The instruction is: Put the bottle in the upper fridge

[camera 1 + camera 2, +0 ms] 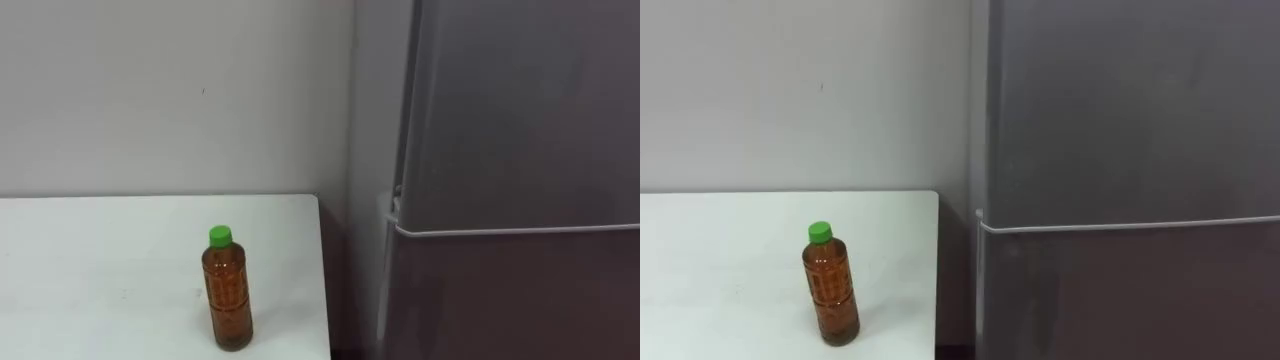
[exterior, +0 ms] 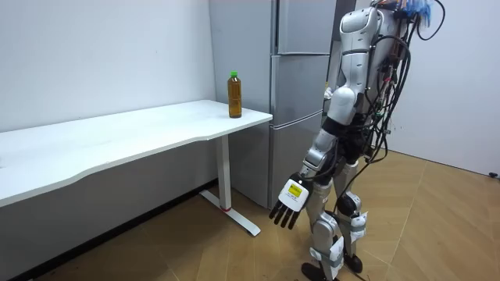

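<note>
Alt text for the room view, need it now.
A humanoid robot stands by a closed grey fridge, its left hand hanging open at its side. A green-capped bottle of brown liquid stands upright at the end of a white table beside the fridge.

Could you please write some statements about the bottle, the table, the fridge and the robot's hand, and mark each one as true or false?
1. The brown plastic bottle with a green cap stands upright on the white table. True.
2. The upper door of the tall grey fridge is open. False: both doors are shut.
3. The bottle stands near the table end next to the fridge. True.
4. The robot's left hand holds the bottle. False: it hangs open beside the robot, far from the bottle.
</note>
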Robot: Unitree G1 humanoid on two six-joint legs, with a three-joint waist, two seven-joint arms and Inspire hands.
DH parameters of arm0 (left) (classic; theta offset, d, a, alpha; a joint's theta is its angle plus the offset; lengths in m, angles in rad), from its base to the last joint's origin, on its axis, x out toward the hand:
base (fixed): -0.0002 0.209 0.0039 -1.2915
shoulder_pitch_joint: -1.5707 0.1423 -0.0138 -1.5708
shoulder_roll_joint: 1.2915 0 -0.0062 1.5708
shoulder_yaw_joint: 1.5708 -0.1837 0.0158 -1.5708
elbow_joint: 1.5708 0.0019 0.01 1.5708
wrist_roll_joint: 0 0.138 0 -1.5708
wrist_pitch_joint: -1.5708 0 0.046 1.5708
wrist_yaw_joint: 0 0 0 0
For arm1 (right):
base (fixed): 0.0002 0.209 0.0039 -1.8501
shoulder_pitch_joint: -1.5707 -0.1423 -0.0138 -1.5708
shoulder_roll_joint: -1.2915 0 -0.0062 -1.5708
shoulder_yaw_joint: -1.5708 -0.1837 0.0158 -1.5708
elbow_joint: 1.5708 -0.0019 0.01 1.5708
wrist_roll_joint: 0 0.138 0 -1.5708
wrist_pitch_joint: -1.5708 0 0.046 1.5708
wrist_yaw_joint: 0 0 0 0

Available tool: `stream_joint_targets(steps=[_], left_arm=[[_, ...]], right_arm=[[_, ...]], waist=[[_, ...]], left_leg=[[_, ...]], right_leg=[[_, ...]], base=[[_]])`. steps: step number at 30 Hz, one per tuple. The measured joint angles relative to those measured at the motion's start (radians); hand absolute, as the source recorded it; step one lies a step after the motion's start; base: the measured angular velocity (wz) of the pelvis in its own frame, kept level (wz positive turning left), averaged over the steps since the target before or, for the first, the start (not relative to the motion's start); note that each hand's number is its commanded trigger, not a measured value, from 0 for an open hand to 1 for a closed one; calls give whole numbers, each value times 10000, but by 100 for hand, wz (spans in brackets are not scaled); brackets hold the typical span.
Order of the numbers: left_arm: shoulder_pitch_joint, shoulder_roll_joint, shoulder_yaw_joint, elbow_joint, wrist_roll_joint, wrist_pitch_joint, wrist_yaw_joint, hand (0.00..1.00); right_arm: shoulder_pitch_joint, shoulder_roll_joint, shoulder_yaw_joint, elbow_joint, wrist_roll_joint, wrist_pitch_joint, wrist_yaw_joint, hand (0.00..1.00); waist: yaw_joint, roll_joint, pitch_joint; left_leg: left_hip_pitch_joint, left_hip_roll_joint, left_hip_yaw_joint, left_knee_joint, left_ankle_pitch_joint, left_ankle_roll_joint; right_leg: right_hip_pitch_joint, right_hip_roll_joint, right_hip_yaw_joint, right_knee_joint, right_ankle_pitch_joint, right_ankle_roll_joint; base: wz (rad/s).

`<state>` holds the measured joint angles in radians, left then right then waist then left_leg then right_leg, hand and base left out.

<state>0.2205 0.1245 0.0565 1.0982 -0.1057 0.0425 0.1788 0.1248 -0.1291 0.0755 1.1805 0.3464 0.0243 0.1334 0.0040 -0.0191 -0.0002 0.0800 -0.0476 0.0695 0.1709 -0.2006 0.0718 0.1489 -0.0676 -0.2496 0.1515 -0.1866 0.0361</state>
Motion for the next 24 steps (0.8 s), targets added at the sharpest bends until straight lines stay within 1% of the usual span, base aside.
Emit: stream_joint_targets(steps=[6, 13, 16, 19, 22, 24], left_arm=[[165, 2, 0, -2, 1, 11, 77, 0], [99, 1, 6, -15, -2, 16, 112, 0], [186, -5, 74, -5, -4, 18, 271, 0], [294, -10, 275, -12, -99, 17, 558, 0], [316, -22, 631, -14, -570, 25, 790, 0], [358, -26, 1033, -28, -850, 29, 972, 0]], right_arm=[[-3, 0, 1, 9, 7, 7, 8, 0], [71, -1, -40, 4, 9, 12, 0, 0], [116, 1, -124, -18, 27, 36, -10, 0], [110, 1, -274, -9, 1, 129, -65, 0], [94, 0, -321, -3, 1, 205, -120, 0], [102, -5, -324, 0, -23, 210, -113, 0]], waist=[[-2, 15, 4], [-10, 39, 4], [8, 55, 4], [-3, 88, 2], [24, 133, 0], [46, 146, 5]], left_leg=[[3, 1, -5, 7, 0, 0], [-2, 2, -35, -1, -7, -2], [-6, -1, -63, -4, -20, -6], [-7, -3, -122, -1, -36, -13], [19, -1, -155, 16, -35, -15], [39, 0, -177, 28, -36, -15]], right_leg=[[11, -1, -4, 7, 2, -1], [17, 1, -31, 0, 2, -1], [22, 11, -29, 0, 2, -1], [29, 16, -40, 2, 2, -1], [67, 19, 2, -1, 2, 0], [103, 20, -1, -5, 2, 0]], base=[[0], [0], [0], [2], [5], [4]])
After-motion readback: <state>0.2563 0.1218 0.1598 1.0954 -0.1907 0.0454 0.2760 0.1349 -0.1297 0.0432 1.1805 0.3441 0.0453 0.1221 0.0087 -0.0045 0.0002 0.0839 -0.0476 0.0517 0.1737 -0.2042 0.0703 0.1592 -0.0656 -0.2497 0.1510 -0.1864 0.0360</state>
